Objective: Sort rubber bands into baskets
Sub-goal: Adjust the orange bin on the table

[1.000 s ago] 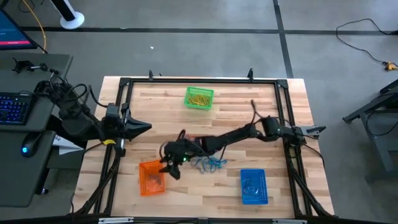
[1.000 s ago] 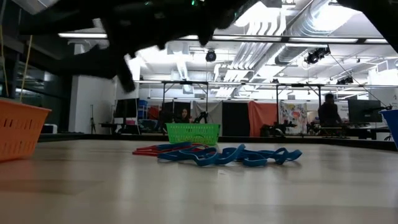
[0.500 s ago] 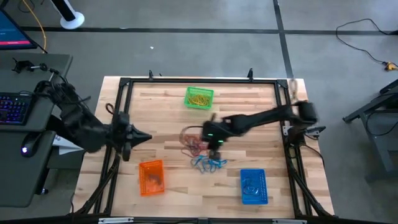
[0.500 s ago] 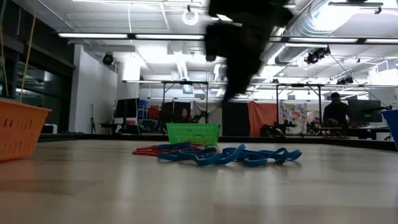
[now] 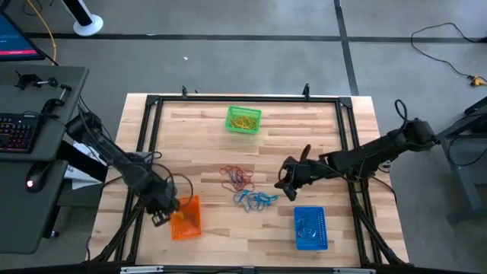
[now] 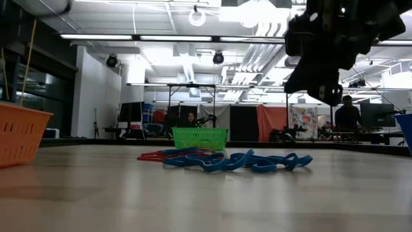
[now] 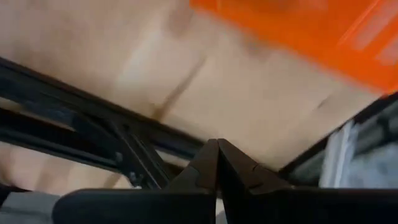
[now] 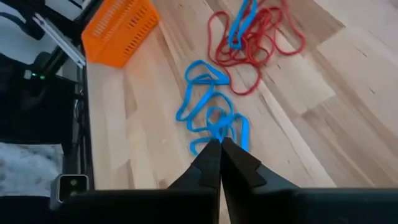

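Observation:
Loose rubber bands lie mid-table in two heaps: a red heap (image 5: 238, 177) and a blue heap (image 5: 256, 200), also visible in the right wrist view as red (image 8: 261, 46) and blue (image 8: 211, 112). The green basket (image 5: 244, 119) at the far side holds yellow bands. The blue basket (image 5: 310, 227) sits near right and the orange basket (image 5: 186, 217) near left. My right gripper (image 5: 286, 181) hangs shut above the table just right of the blue heap, nothing between its fingers (image 8: 219, 146). My left gripper (image 7: 217, 146) is shut, pointing down at the table's left edge beside the orange basket (image 7: 311, 31).
A black metal frame (image 5: 148, 144) runs around the table's edges, and its bars (image 7: 93, 124) lie right under my left gripper. Bare wood lies between the heaps and the baskets. A desk with a keyboard (image 5: 15, 133) stands off the table's left.
My right gripper has swung from beside the orange basket toward the table's right, passing over both heaps, and has shut with nothing in it. My left gripper has dropped toward the near left, tipping to point down beside the orange basket. The heaps have not moved.

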